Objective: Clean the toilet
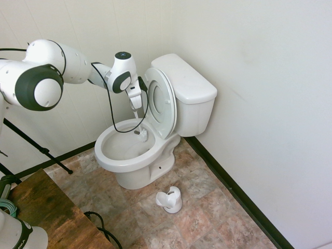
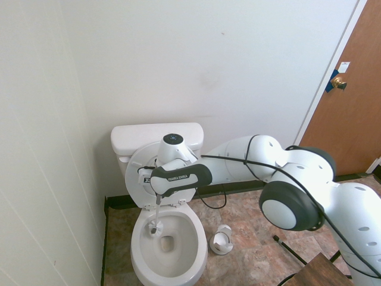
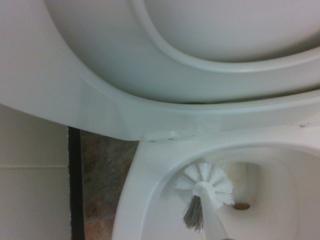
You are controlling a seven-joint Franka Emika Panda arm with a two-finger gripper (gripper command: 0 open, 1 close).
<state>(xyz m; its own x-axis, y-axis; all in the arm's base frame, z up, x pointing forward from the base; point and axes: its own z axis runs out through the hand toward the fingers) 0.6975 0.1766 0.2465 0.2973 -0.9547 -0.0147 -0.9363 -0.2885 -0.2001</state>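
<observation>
Holding 1 white brush (image 1: 142, 135) head-down in 1 toilet bowl (image 2: 180, 250)
Counted 1 gripper (image 1: 135, 106), closed on the brush's handle; 1 toilet (image 1: 123, 167), standing on the floor (image 1: 207, 212) in the corner, seat (image 1: 162, 106) raised in front of 1 tank (image 1: 196, 98); inside the bowl, brush bristles to the seat-hinge side, plus 1 small brown patch (image 3: 242, 205) low down; 1 white holder cup (image 1: 173, 201), upright on the floor near the toilet
</observation>
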